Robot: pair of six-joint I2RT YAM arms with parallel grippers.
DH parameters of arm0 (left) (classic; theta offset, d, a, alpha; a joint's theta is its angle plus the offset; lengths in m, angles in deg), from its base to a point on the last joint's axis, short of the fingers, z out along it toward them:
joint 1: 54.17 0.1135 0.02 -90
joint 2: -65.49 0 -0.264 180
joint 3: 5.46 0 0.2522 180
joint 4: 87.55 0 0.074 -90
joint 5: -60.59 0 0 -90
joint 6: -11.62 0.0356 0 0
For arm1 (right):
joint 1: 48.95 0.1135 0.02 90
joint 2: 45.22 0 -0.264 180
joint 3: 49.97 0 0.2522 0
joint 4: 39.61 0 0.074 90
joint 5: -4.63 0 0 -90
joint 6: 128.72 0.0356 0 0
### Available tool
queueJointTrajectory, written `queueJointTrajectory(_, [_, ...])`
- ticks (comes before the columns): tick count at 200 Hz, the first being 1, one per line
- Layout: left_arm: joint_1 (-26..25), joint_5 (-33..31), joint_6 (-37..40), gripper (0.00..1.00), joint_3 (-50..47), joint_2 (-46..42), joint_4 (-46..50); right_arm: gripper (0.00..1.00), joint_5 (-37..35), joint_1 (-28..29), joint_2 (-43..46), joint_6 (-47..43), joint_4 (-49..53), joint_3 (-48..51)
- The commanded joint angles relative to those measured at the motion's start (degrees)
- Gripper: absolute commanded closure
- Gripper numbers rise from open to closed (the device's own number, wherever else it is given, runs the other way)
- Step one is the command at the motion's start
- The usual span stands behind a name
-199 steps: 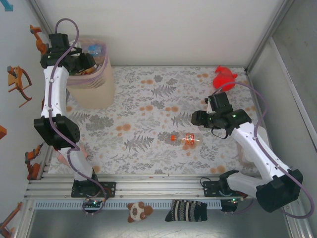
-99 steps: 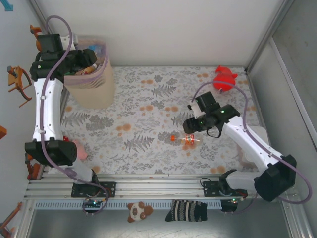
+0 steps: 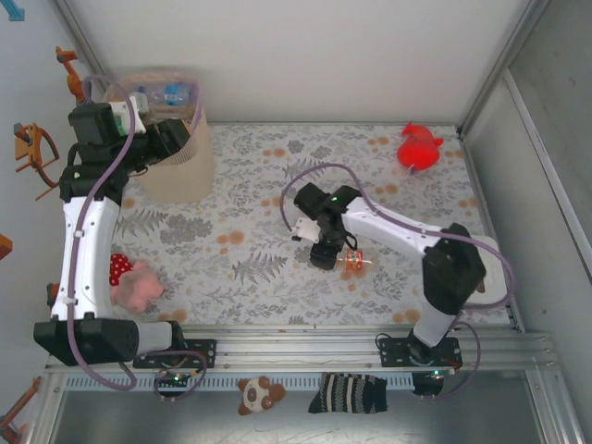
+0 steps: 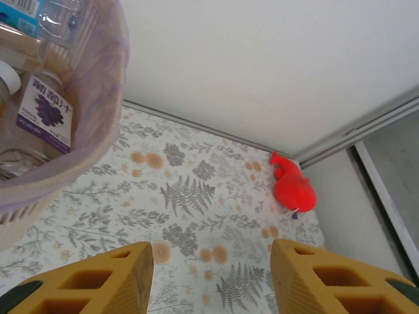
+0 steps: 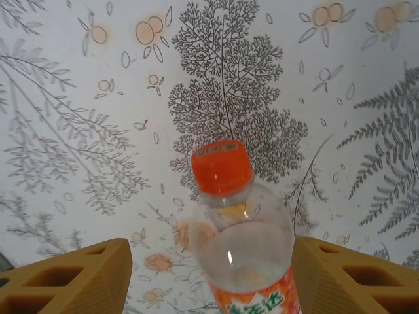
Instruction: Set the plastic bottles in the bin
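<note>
A clear plastic bottle [image 5: 243, 243] with an orange cap and orange label lies on the floral table [image 3: 268, 199], also visible from above [image 3: 353, 262]. My right gripper [image 5: 213, 265] is open and low over it. One yellow finger [image 5: 69, 281] stands on each side, with a gap to the bottle. In the top view the right gripper [image 3: 326, 252] hangs at the bottle's cap end. The beige bin [image 3: 174, 176] stands at the far left with several bottles [image 3: 169, 93] inside. My left gripper [image 4: 209, 261] is open and empty beside the bin's rim [image 4: 110, 91]. From above the left gripper [image 3: 169, 139] is at the bin's near side.
A red plush toy [image 3: 418, 148] lies at the far right corner, also in the left wrist view [image 4: 292, 190]. A pink plush toy [image 3: 131, 283] lies at the near left by the left arm. Walls close the table at the back and sides.
The right arm swung left and lowered until its fingers straddle the orange-label bottle. The left gripper drew back from over the bin and opened wider. The pink plush is now uncovered.
</note>
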Motion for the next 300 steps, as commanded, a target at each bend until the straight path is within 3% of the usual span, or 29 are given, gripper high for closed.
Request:
queueJointTrajectory(1, [-0.4, 4.2, -3.3, 0.50, -2.2, -2.5, -5.9, 0.35, -5.8, 1.0, -4.8, -5.4, 4.0, -3.7])
queueJointTrajectory(91, [-1.4, 5.0, -4.7, 0.49, -4.3, -3.8, -6.8, 0.36, -4.9, 1.9, -16.0, -8.2, 3.6, -6.9])
queueJointTrajectory(158, [-2.1, 5.0, -4.2, 0.49, -4.6, -3.9, -7.3, 0.53, -5.1, 2.4, -17.3, -8.0, 3.1, -6.3])
queueJointTrajectory(201, [-2.9, 5.2, -3.9, 0.49, -5.5, -4.3, -9.0, 0.68, -4.7, 2.4, -15.5, -7.4, 2.9, -6.5])
queueJointTrajectory(244, [-5.1, 5.0, -1.6, 0.49, -5.6, -4.2, -10.0, 0.72, -2.4, 2.3, -11.0, -5.8, 2.0, -7.0])
queueJointTrajectory(300, [-9.8, 5.0, 3.3, 0.48, -5.3, -3.8, -10.7, 0.74, 10.0, 1.3, 0.2, 0.4, -2.5, -8.0])
